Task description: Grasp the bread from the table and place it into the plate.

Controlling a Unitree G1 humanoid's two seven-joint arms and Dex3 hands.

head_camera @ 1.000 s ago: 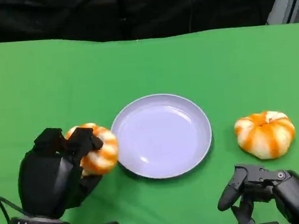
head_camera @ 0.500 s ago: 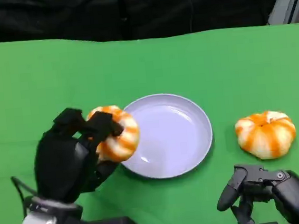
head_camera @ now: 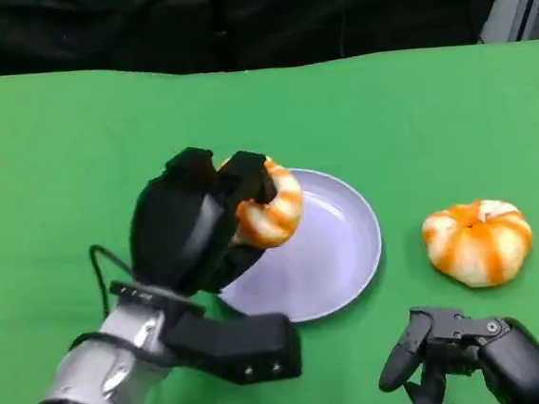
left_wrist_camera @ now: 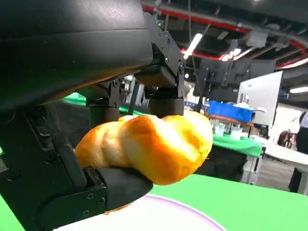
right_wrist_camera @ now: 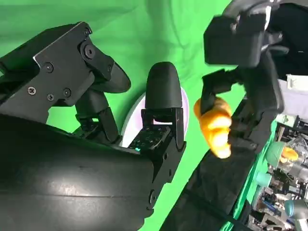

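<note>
**Bread held over plate edge, release comes next**

Left hand (head_camera: 191,230) grips the bread (head_camera: 268,205), fingers wrapped over its top and thumb under it, clear in the left wrist view. Bread is lifted off the table, over the plate's (head_camera: 352,261) left rim. Step in hand: carry to plate, nearly done. Next move likely calls for a bit more travel toward the plate centre, lowering, then opening the fingers so the bread doesn't roll off the rim. Right of the plate, a second bread (head_camera: 479,241) lies on the green table (head_camera: 64,155), well apart, not in the way. Right hand (head_camera: 461,355) low near the front edge, fingers apart, holding nothing.
</note>
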